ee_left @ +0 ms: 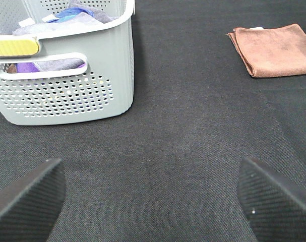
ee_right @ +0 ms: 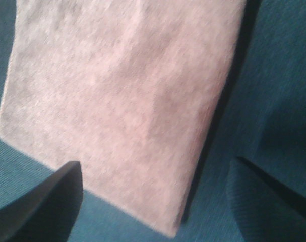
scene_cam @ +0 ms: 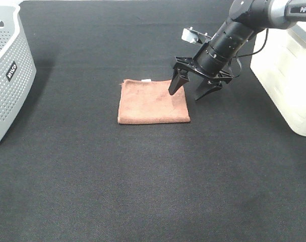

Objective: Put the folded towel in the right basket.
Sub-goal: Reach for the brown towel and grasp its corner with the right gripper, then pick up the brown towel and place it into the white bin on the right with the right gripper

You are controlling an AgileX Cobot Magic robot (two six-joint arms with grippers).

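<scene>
A folded brown towel lies flat on the black table near the middle. It also shows in the left wrist view and fills much of the right wrist view. My right gripper is open and empty, just above the towel's right edge, one finger over the cloth and the other over the table beside it. The right basket is white and stands at the right edge. My left gripper is open and empty, well above bare table; it is out of the exterior high view.
A grey perforated basket stands at the far left and holds several cloths, seen in the left wrist view.
</scene>
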